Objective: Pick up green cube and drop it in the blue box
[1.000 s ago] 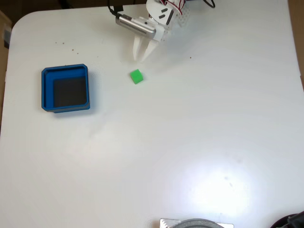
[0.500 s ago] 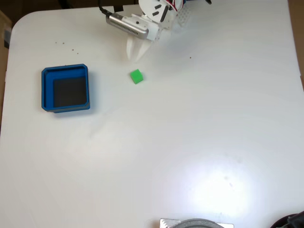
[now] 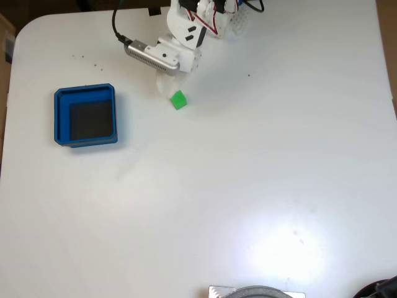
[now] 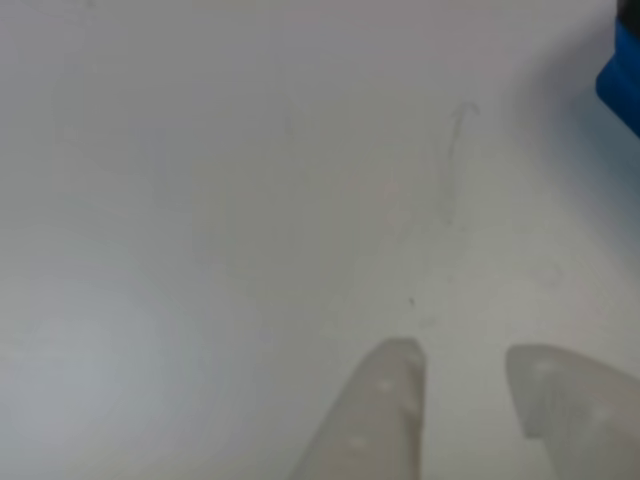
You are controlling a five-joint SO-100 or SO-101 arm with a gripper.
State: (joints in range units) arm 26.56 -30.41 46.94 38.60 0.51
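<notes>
Fingers come up from the bottom edge of my other view as two pale, translucent tips with a narrow gap of bare table between them, so I read them as slightly spread and pinching nothing. My gripper sits low and right of centre in that view, pointing up the frame over the white table. A sliver of the box shows at the upper right edge, out of focus.

From my fixed view, looking down, the arm reaches in from the top centre of the frame, with a grey, ridged camera module and its black cable slanting toward the upper left. Below it, the gripper shows only as a faint pale shape against the table, too washed out to read from here.

My cube rests on the table just below and right of the gripper tip, close to it; I cannot tell whether they touch. The box sits at the left of the frame, well apart from the cube, its dark floor bare. A round grey object pokes in at the bottom edge.
</notes>
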